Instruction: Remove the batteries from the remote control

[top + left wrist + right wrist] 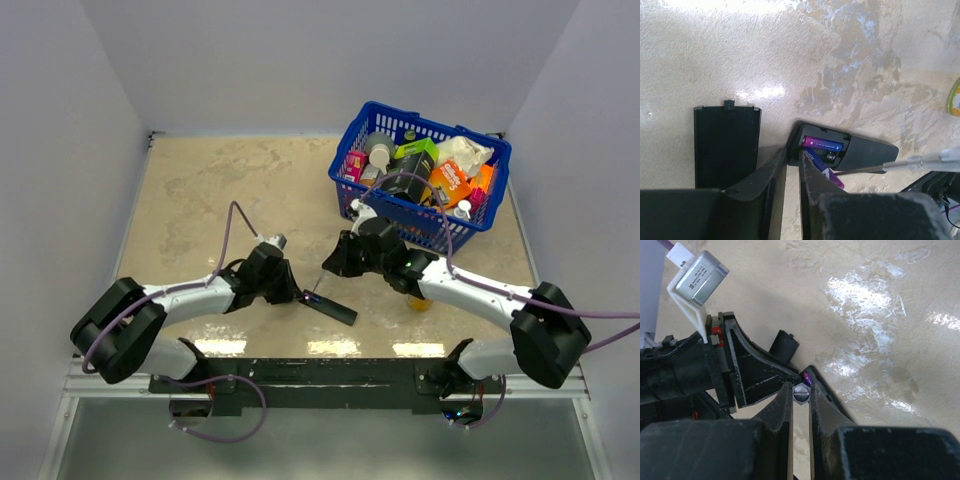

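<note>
The black remote control (867,150) lies on the table with its recess open; it also shows in the top view (335,310). One purple battery (822,145) lies seated in the recess. A second battery (832,176) is tilted, with one end sticking out over the remote's edge. My left gripper (792,157) has its jaws close together at the remote's end corner (297,295). My right gripper (801,389) is shut on a thin grey screwdriver (801,394). Its shaft (875,167) reaches the recess.
The short black cover piece (727,145) lies flat left of the remote. A blue basket (350,140) full of packages stands at the back right. A small yellow object (420,303) lies by the right arm.
</note>
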You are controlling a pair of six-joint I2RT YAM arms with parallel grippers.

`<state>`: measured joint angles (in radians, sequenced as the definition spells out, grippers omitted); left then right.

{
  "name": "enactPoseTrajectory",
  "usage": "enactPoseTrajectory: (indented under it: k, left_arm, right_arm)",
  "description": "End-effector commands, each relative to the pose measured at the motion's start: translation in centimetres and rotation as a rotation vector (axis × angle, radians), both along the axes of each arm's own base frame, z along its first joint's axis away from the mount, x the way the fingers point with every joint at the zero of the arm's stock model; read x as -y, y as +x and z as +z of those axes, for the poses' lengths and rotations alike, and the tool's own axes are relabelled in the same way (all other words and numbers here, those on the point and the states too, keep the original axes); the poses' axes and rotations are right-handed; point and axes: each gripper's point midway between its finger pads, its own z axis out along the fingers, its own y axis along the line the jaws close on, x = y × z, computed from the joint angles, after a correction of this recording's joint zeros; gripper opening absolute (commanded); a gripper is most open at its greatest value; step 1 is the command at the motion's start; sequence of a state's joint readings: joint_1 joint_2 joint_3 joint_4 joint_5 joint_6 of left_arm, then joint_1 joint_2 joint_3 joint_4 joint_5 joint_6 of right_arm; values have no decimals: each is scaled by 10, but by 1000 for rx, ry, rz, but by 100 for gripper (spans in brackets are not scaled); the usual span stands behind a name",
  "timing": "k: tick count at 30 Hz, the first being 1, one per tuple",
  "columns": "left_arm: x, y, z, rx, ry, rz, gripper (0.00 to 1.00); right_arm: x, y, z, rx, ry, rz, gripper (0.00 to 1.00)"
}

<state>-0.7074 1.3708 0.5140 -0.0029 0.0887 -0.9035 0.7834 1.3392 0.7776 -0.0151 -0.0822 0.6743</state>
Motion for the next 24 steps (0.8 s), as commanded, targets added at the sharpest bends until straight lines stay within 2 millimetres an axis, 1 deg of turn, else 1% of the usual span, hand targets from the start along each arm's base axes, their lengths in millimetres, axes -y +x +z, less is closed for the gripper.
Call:
enactPoseTrajectory:
  k: [1,4,5,10,11,13,14,18,21,24]
  left_arm:
    - [6,9,7,34,-1,-9,20]
    - [5,10,8,40,1,-1,20]
    - [-1,7,5,25,26,8,20]
    - [-6,11,12,41,48,34,20]
    - [-9,12,14,46,59,38,20]
    - [-6,15,19,56,53,35,20]
    - [-6,14,20,55,57,27,20]
    - [-6,17,27,55,72,24,20]
    - [-11,25,36,80,118,31,21]
    - [-12,38,53,104,123,40,21]
  right_arm:
    - [-7,-2,10,2,58,22,0]
    - [-6,-1,5,-2,53,12,0]
    - [-6,-1,2,-4,46,12,0]
    - [-6,7,-5,2,17,-3,0]
    - [-9,9,0,9,23,-1,0]
    - [-12,9,0,3,26,7,0]
    - [-14,11,4,9,33,9,0]
    - [-17,14,13,16,45,7,0]
    - [-20,14,17,16,54,16,0]
    - [-21,16,19,20,58,8,0]
